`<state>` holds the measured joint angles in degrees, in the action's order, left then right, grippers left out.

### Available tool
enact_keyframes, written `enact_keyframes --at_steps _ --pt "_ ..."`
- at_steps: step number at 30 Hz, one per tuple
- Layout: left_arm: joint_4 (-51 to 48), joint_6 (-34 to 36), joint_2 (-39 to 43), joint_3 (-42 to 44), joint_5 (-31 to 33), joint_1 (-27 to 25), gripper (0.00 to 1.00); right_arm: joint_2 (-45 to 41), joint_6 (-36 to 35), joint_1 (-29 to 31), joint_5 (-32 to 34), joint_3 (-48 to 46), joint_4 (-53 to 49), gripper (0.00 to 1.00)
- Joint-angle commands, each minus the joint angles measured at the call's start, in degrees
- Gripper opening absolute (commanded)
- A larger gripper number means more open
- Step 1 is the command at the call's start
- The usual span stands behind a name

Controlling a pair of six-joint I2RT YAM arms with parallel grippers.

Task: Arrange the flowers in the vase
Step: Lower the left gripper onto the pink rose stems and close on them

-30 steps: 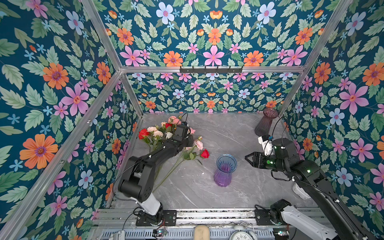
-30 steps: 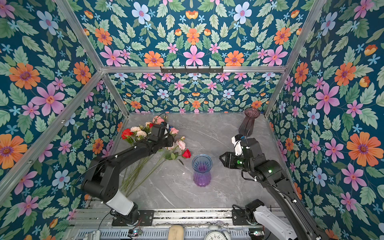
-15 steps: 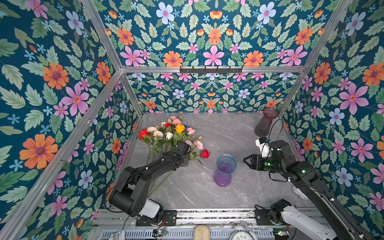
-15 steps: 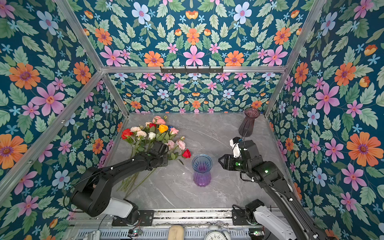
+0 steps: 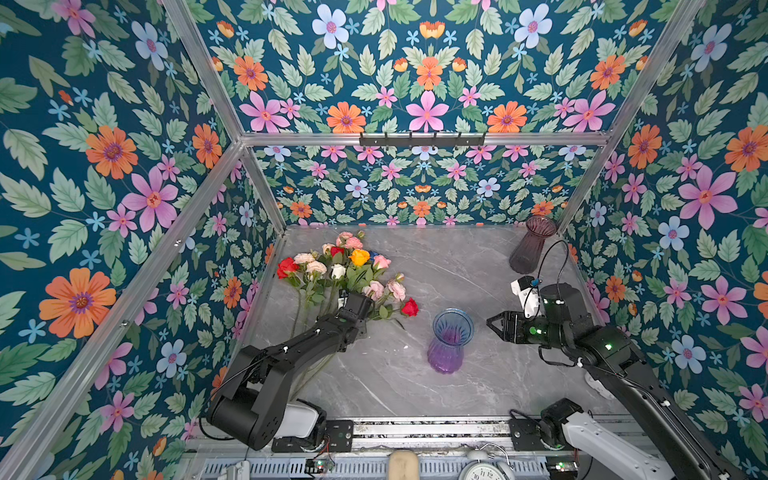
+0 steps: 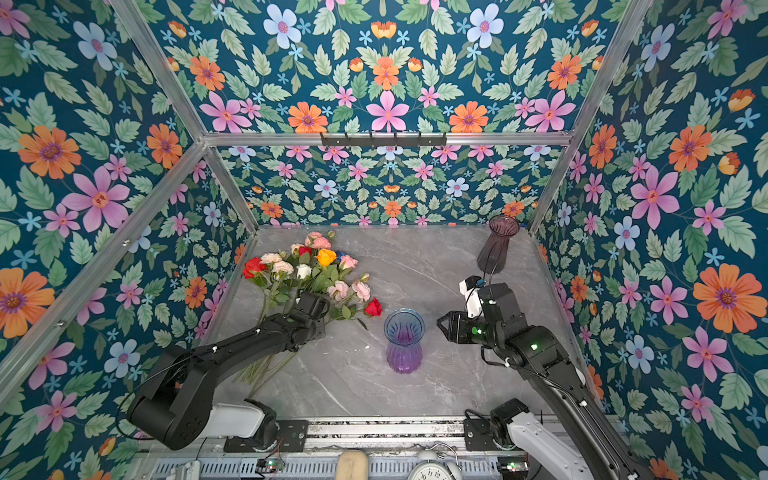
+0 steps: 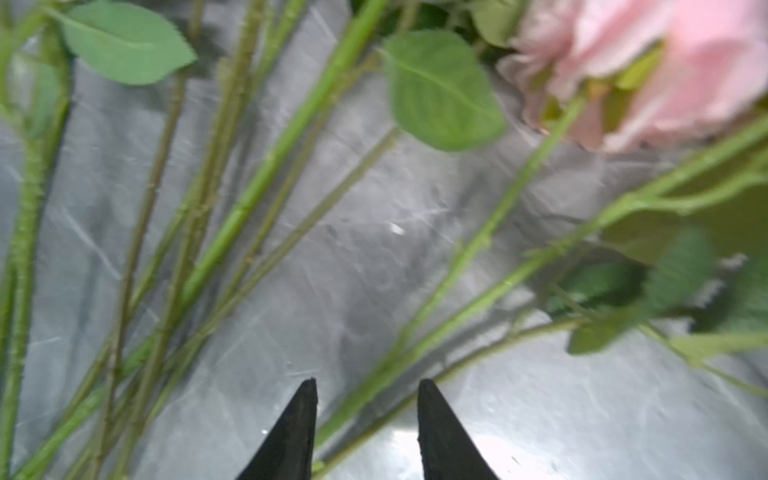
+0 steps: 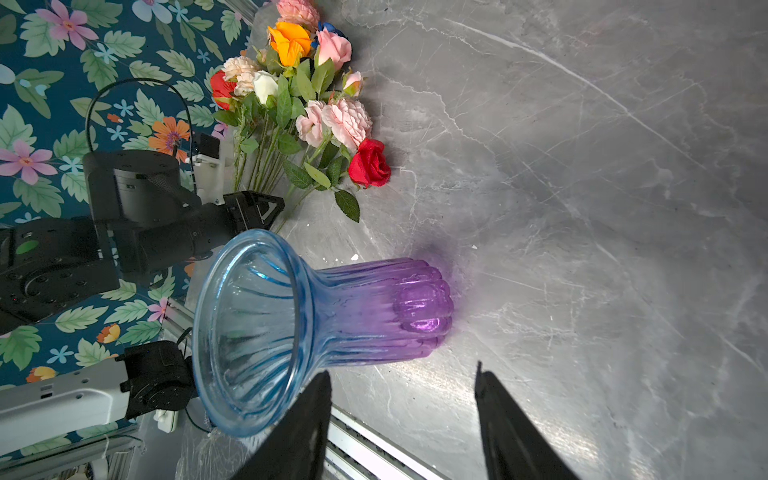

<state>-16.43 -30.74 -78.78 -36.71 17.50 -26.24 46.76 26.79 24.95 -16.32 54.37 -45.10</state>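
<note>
The flowers [image 5: 345,270] [image 6: 311,270] [image 8: 299,95] lie in a loose bunch on the grey marble table at the left, blooms toward the back. They are red, pink, peach, white and orange. My left gripper [image 5: 359,303] [image 6: 313,301] [image 8: 266,208] hangs low over their green stems [image 7: 266,174]. It [image 7: 365,384] is open, and one stem runs through the gap unclamped. The blue-to-purple glass vase [image 5: 451,340] [image 6: 403,340] [image 8: 332,307] stands upright mid-table. Just right of the vase, my right gripper [image 5: 492,322] [image 6: 442,324] [image 8: 401,370] is open and empty.
A second, dark smoky vase [image 5: 530,245] [image 6: 496,243] stands at the back right corner. Flower-printed walls close in the table on three sides. A clock [image 5: 482,471] sits on the front rail by the arm bases.
My left gripper has drawn back from over the blooms to lower down the stems, toward the front. The right gripper has hardly moved.
</note>
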Motion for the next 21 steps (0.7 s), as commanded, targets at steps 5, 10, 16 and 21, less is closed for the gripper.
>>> enact_keyframes --at_steps 5,10,16,21 --pt "6.2 0.4 -1.4 3.5 -15.0 9.2 0.41 -0.3 -0.3 0.1 -0.2 0.5 0.4 0.57" --pt "8.9 0.3 -1.1 4.4 -18.6 9.1 0.37 -0.2 -0.2 0.1 0.0 0.3 0.4 0.57" --pt "10.2 -1.2 -0.5 4.2 -20.7 6.5 0.38 0.1 0.0 0.0 -0.1 0.4 0.8 0.57" --pt "13.7 -3.4 -2.9 4.2 -26.0 5.0 0.39 0.1 0.2 0.0 -0.2 0.2 1.0 0.57"
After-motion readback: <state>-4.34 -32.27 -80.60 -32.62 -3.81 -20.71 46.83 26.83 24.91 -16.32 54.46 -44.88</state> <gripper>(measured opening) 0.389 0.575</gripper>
